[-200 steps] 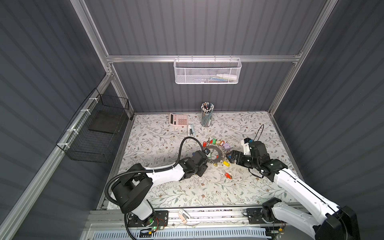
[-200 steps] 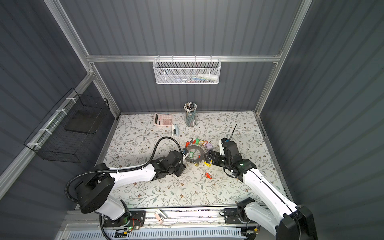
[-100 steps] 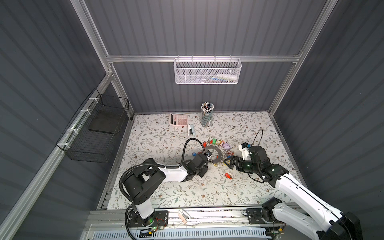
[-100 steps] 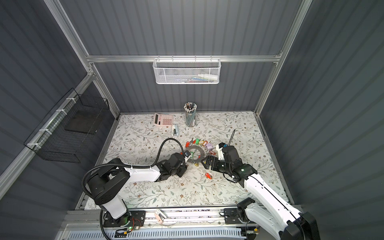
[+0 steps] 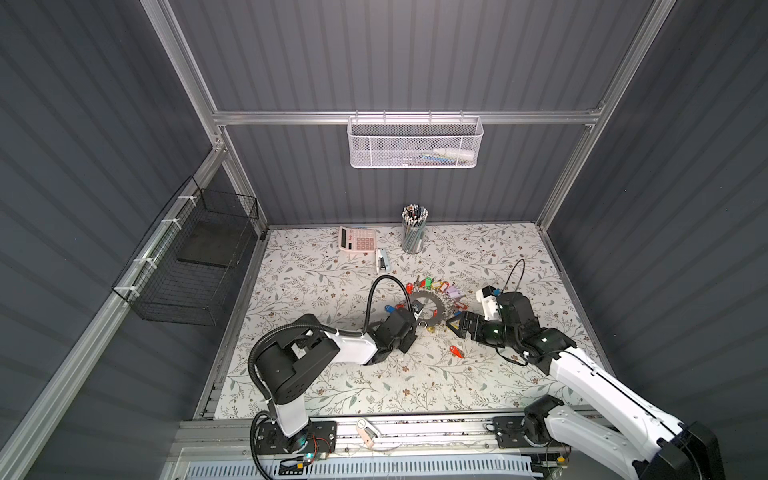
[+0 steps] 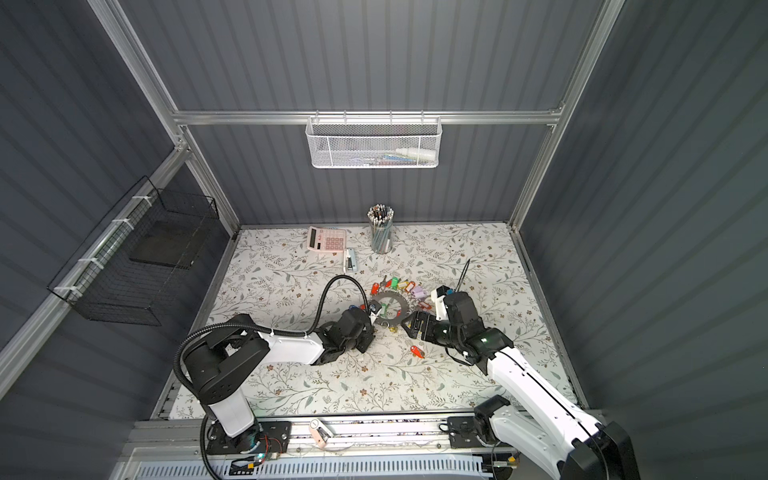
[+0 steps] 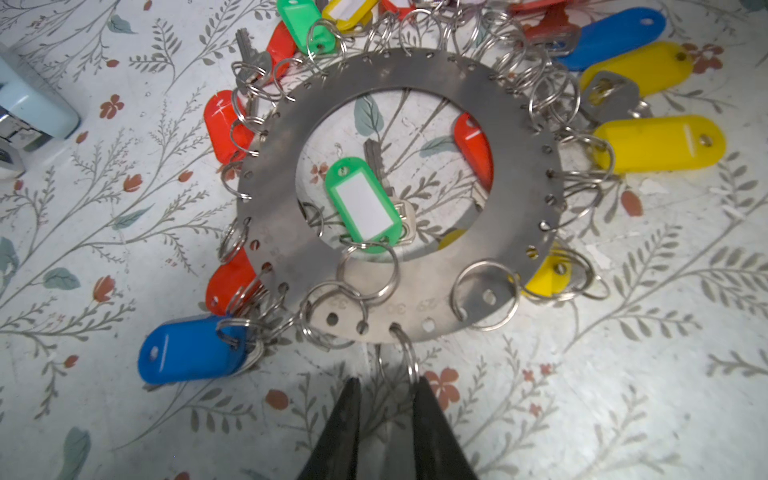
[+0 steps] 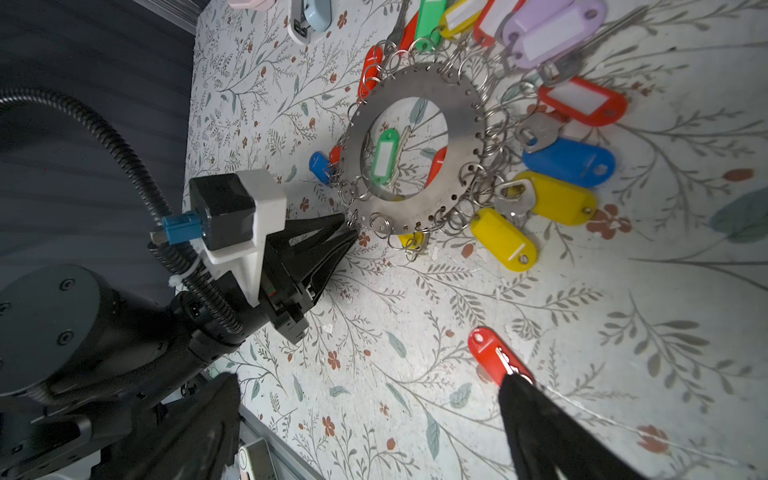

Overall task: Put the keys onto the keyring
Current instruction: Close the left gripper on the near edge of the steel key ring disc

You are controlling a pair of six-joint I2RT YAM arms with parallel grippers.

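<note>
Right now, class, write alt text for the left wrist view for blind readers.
A flat grey keyring lies on a floral table, tagged keys fanned around its rim. The left gripper, jaws slightly apart, is at a split ring in a rim hole.

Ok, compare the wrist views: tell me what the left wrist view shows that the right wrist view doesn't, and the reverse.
Only the left wrist view: a clear look at a small split ring hooked in a rim hole of the keyring, between the narrowly parted tips of the left gripper. Only the right wrist view: a loose red-tagged key lying apart from the keyring, by the wide-open right gripper, and lilac tags. Both: the keyring and the green-tagged key in its centre hole.
</note>
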